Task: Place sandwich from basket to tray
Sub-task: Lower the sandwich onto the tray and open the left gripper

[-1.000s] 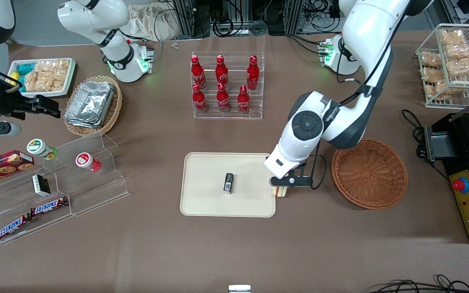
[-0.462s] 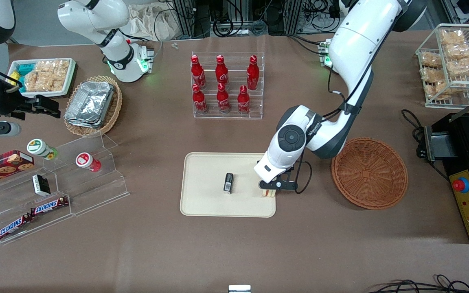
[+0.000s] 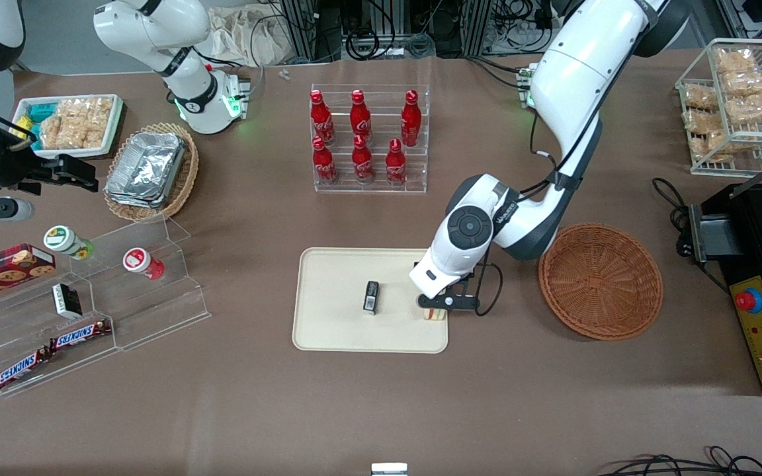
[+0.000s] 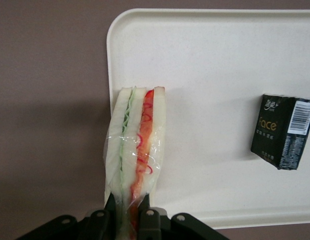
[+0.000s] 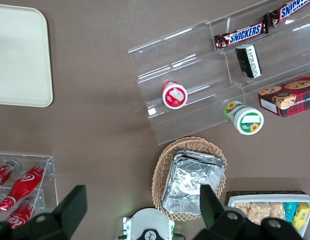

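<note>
Sandwich (image 4: 135,150) clamped in gripper (image 3: 435,308), over tray (image 3: 335,330) edge

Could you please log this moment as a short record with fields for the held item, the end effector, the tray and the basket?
held item: plastic-wrapped triangular white-bread sandwich with red and green filling
end effector: left arm's end effector, shut on the sandwich, over the tray's edge nearest the basket
tray: large cream rectangular tray, carrying a small black box
basket: round reddish-brown wicker basket, nothing inside
</note>
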### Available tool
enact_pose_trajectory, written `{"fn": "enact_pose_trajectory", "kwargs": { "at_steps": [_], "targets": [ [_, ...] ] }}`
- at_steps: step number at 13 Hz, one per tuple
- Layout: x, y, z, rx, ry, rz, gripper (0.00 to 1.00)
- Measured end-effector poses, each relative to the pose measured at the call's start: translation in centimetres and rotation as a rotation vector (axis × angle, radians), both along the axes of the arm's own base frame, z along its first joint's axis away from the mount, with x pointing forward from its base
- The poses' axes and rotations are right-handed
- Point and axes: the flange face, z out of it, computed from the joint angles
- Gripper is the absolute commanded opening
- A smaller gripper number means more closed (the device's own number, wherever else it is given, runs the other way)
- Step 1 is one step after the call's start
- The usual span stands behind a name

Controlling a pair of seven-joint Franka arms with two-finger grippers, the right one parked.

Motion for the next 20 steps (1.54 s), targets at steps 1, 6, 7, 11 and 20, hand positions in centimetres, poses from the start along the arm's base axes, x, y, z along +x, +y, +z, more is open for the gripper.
{"fn": "enact_pose_trajectory", "kwargs": {
  "at_steps": [1, 6, 7, 11, 20],
  "targets": [
    [0.0, -0.1, -0.1, -0.001, 0.002, 0.001, 0.2],
    [0.5, -0.3, -0.6, -0.021, 0.007, 0.016, 0.57],
    [0.6, -0.4, -0.7, -0.023, 0.006, 0.018, 0.84],
    [0.6, -0.4, -1.5, -0.023, 0.012, 0.024, 0.98],
    [1.0, -0.6, -0.8, -0.032, 0.0, 0.045, 0.98]
  ]
}}
